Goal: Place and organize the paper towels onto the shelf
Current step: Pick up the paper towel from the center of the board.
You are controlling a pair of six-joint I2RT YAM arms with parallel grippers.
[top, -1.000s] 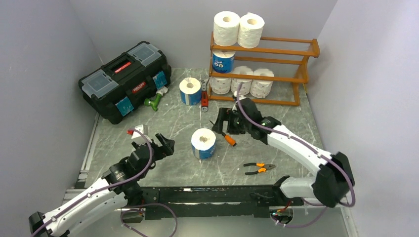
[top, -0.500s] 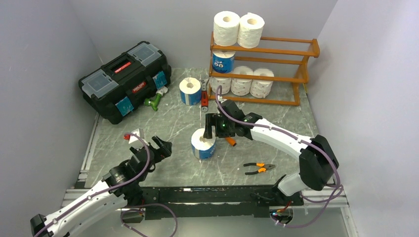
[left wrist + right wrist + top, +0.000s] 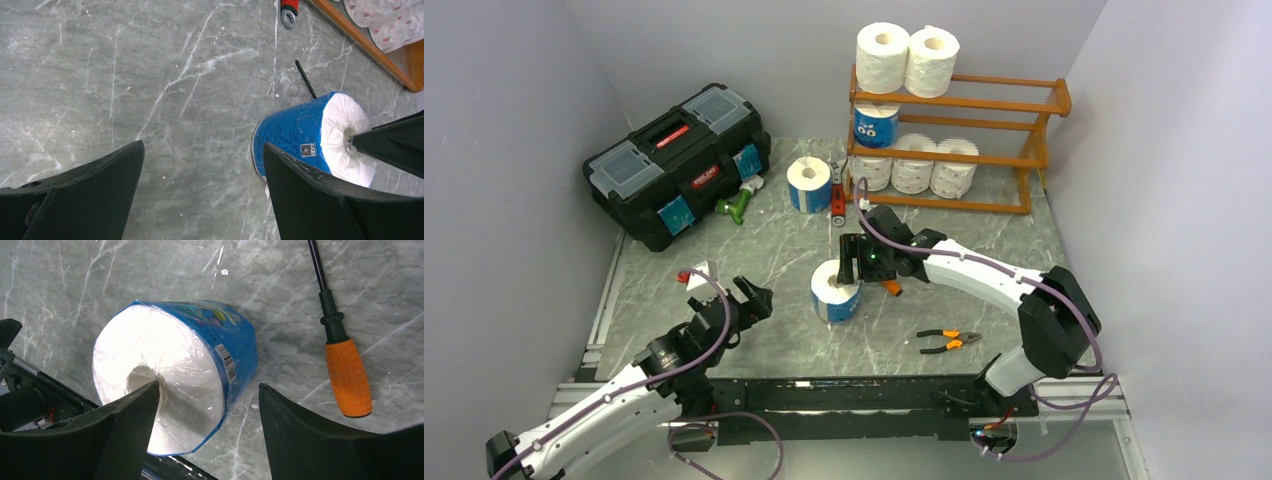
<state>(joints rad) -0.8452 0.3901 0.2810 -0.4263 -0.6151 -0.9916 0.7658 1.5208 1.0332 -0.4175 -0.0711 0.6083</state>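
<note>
A blue-wrapped paper towel roll [image 3: 836, 290] [image 3: 200, 365] [image 3: 300, 135] stands on end mid-table. My right gripper [image 3: 852, 262] [image 3: 209, 386] is open over it. One fingertip [image 3: 145, 400] sits in the hollow core, and the other stays clear of the wrapper's outer side. A second blue roll [image 3: 809, 185] stands farther back. The wooden shelf [image 3: 1014, 105] carries two white rolls [image 3: 907, 58] on top, one blue roll [image 3: 875, 125] on the middle tier and three white rolls [image 3: 913, 165] below. Left of the centre roll, my left gripper [image 3: 754, 295] [image 3: 202, 145] hangs open over bare table.
A black toolbox [image 3: 679, 160] sits at the back left with a green tool [image 3: 736, 205] beside it. An orange-handled screwdriver [image 3: 887, 283] [image 3: 346, 375] lies just right of the centre roll. Pliers [image 3: 948, 341] lie near the front, and a red tool [image 3: 838, 203] lies by the shelf foot.
My right arm swung left from in front of the shelf to the centre blue roll, and its jaws have narrowed. The left arm barely moved.
</note>
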